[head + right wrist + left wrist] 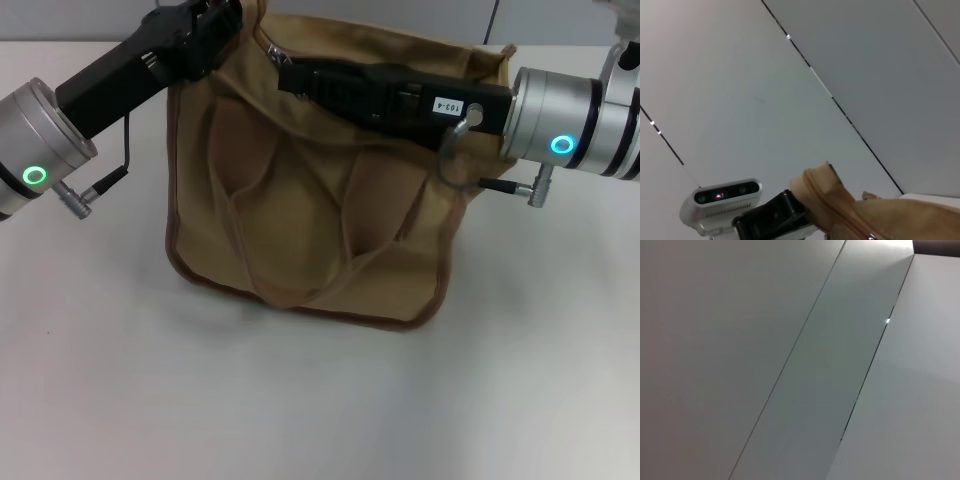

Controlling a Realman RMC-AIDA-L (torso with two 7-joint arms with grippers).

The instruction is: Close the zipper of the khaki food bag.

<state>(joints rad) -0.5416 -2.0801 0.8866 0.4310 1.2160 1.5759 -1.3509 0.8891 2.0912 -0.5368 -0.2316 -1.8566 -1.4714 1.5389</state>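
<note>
Khaki food bag (310,220) sits centre frame in the head view on a white table (320,400), handles (300,270) draped down its front face

Left gripper (222,22) at the bag's upper-left corner, apparently pinching the fabric end there; right wrist view shows that corner (815,187) bunched against a black finger

Right gripper (290,72) lies across the bag's top edge, tips toward upper centre; part open, cannot tell whether it has the pull

Zipper (840,220) seam looks closed near the left corner. Remaining length hidden under the right arm, so progress is uncertain; likely early in the pull
</note>
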